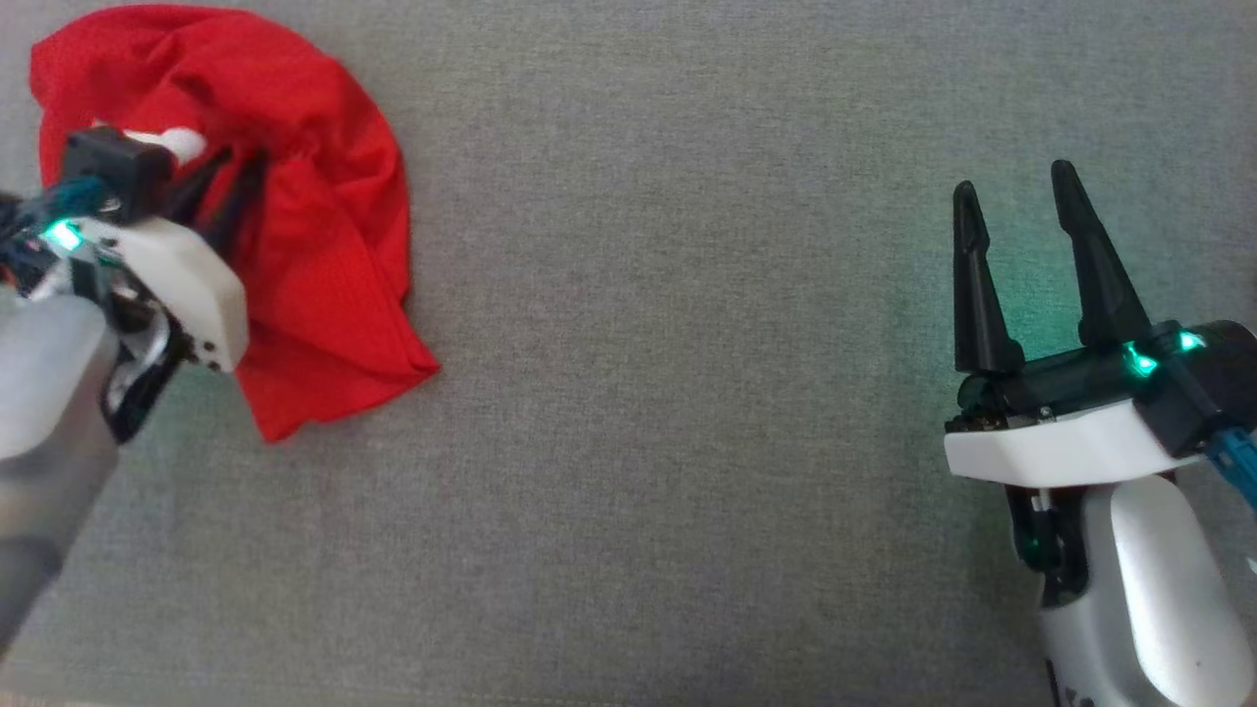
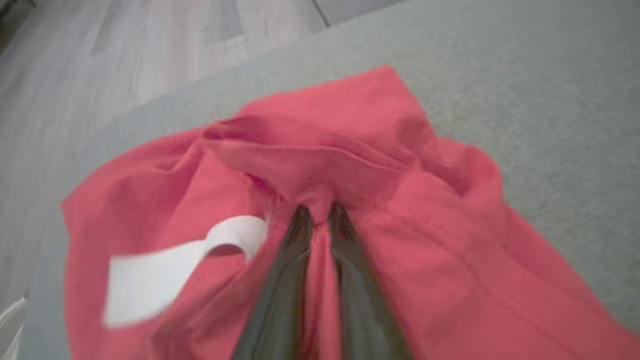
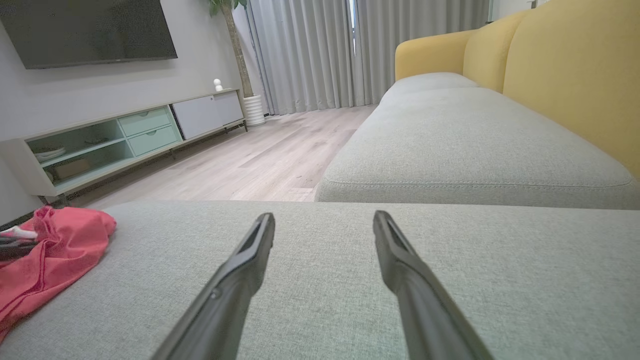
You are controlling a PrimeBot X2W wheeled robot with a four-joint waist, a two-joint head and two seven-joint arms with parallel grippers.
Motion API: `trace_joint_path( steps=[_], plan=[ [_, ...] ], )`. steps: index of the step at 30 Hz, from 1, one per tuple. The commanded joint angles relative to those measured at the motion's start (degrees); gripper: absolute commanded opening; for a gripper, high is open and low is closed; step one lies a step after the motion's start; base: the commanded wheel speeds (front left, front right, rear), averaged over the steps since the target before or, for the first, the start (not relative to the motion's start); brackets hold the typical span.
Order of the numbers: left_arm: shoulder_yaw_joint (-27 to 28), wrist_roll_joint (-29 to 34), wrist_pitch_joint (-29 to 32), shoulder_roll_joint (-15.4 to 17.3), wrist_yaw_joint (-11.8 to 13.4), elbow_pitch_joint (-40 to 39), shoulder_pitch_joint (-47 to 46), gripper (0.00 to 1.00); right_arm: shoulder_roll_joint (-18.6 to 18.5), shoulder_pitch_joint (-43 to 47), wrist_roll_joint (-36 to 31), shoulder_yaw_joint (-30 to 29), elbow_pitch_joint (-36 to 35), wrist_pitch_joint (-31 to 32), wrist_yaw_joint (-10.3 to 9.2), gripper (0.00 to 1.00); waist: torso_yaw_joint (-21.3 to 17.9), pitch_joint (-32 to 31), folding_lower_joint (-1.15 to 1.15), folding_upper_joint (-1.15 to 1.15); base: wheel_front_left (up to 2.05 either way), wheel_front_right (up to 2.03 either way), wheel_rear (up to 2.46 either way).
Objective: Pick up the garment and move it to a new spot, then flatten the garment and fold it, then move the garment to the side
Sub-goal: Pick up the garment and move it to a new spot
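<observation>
Near lower right of head view: right gripper (image 1: 1016,187), two long dark fingers spread wide, poised above grey woven seat cushion (image 1: 687,442). Well apart, at left: left gripper (image 1: 241,175), fingers narrow, pinching raised fold of crumpled red cloth garment (image 1: 324,245). Garment heaped on cushion toward far left edge. Just beside pinch, curled white sewn-in label (image 2: 150,280). Beyond cushion: pale wood plank floor (image 3: 260,155), yellow upholstered sofa back (image 3: 565,75).
</observation>
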Motion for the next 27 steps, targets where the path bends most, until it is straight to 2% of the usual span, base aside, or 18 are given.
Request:
trace_joint_path(
  steps=[1, 5, 8, 14, 18, 22, 27],
  plan=[
    [2.02, 0.73, -2.44, 4.13, 0.10, -0.32, -3.80, 0.00, 0.00, -0.56, 0.24, 1.30, -2.31, -0.24, -0.04, 1.00, -0.09, -0.17, -0.01, 0.00, 0.00, 0.00, 0.00],
    [2.34, 4.68, -14.23, 4.83, 0.47, 3.56, -7.48, 0.00, 0.00, -0.44, 0.85, 1.82, -1.56, -0.77, -0.04, 1.00, -0.92, -1.63, -0.01, 0.00, 0.00, 0.00, 0.00],
    [3.48, 7.42, -17.74, 4.46, 1.36, 3.46, -9.41, 0.00, 0.00, -0.47, 1.77, 1.63, -0.87, -1.44, -0.04, 1.00, -1.59, -3.31, -0.01, 0.00, 0.00, 0.00, 0.00],
    [8.02, 14.38, -18.16, 5.23, 2.71, -9.42, -8.64, 0.00, 0.00, -0.04, 3.31, 1.46, 1.02, -2.44, -0.04, 1.00, -2.58, -6.77, -0.01, 0.00, 0.00, 0.00, 0.00],
    [9.45, 17.18, -18.17, 6.09, 2.76, -16.76, -5.77, 0.00, 0.00, 0.02, 4.80, 1.96, 2.35, -3.23, -0.04, 1.00, -4.13, -9.22, -0.01, 0.00, 0.00, 0.00, 0.00],
    [7.65, 17.90, -17.57, 6.08, 2.18, -20.50, -3.68, 0.00, 0.00, 0.03, 6.30, 2.42, 3.59, -3.80, -0.04, 1.00, -6.38, -11.10, -0.01, 0.00, 0.00, 0.00, 0.00],
    [4.64, 17.11, -12.05, 3.81, 1.69, -24.48, -3.27, 0.00, 0.00, -0.48, 7.69, 3.37, 4.07, -4.17, -0.04, 1.00, -10.17, -11.25, -0.01, 0.00, 0.00, 0.00, 0.00]
  ],
)
